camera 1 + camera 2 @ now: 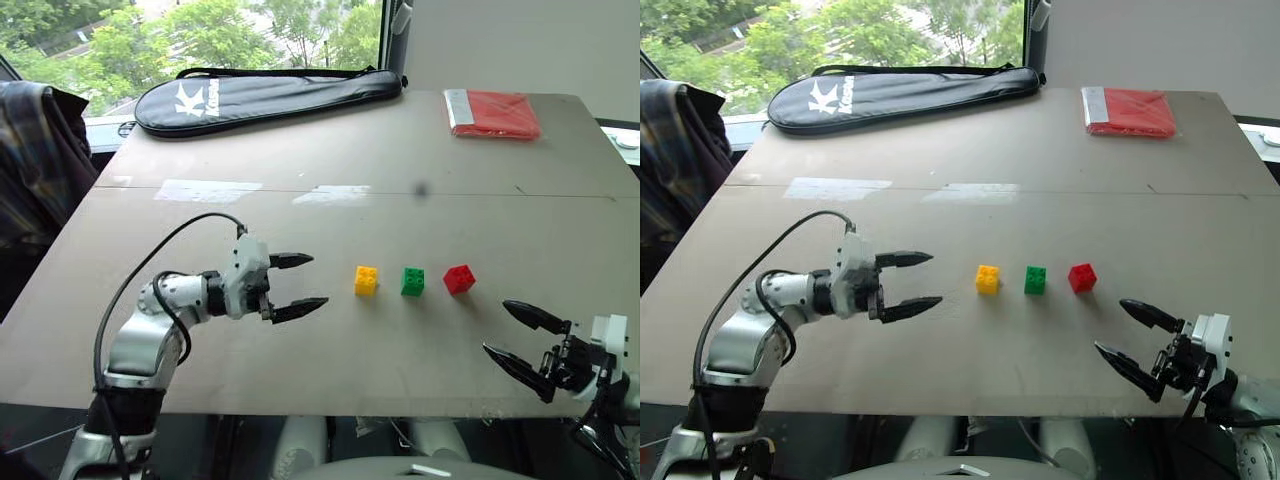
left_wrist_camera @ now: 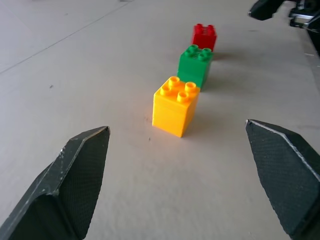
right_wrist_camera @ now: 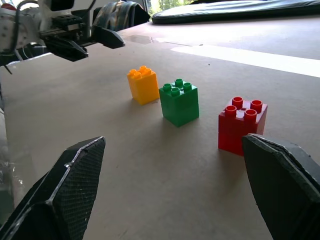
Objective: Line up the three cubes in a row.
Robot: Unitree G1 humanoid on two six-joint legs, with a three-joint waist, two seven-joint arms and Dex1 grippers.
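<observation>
Three studded cubes stand in a row on the table: yellow cube [image 1: 366, 280] on the left, green cube [image 1: 412, 281] in the middle, red cube [image 1: 459, 278] on the right. They stand close but apart from each other. My left gripper [image 1: 302, 285] hovers open just left of the yellow cube [image 2: 176, 106], pointing at the row, holding nothing. My right gripper [image 1: 518, 335] is open near the table's front edge, right of and nearer than the red cube [image 3: 242, 126], also holding nothing.
A black racket bag [image 1: 265, 97] lies along the far edge of the table [image 1: 330, 190]. A flat red packet [image 1: 492, 113] rests at the far right corner. A plaid garment [image 1: 35, 160] hangs off to the left.
</observation>
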